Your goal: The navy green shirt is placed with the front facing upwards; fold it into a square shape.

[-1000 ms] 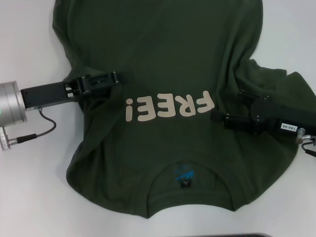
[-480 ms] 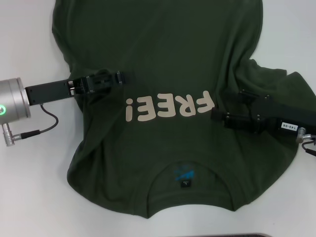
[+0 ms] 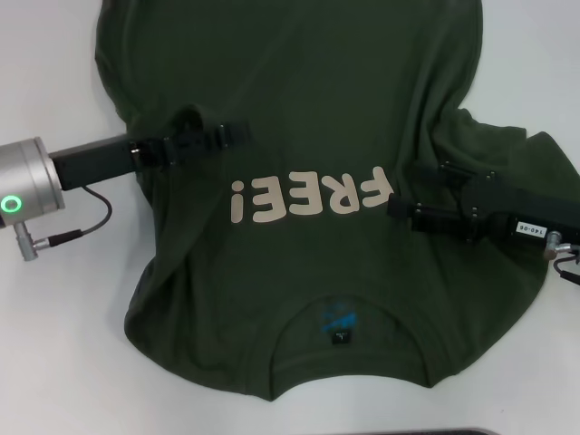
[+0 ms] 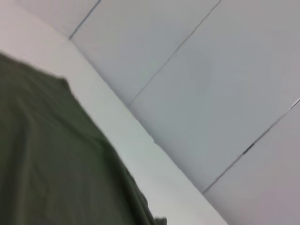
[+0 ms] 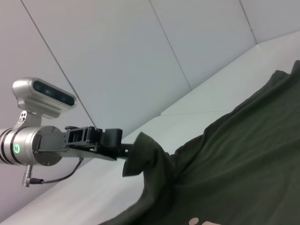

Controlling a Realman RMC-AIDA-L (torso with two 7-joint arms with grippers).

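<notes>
Left end effector (image 3: 237, 135) and right end effector (image 3: 405, 193) each pinch the shirt (image 3: 308, 82) above the tabletop (image 3: 54, 362); uneven pulls could skew the fold.

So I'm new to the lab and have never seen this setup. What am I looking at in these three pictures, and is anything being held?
This is a two-armed robot folding clothes. The wide picture comes from a camera on its head, looking down at a white table. Spread on it is the navy green shirt, with cream FREE! lettering and a neck label.

The left pincer reaches in from the robot's left and is shut on a fold of the shirt's left side. The right pincer reaches in from the right and lies on the cloth by the lettering, where the fabric is bunched; I cannot tell whether it is gripping.

The other two pictures come from cameras on the wrists. The right wrist's shows the left pincer lifting a peak of fabric. The left wrist's shows only shirt, table and wall.
</notes>
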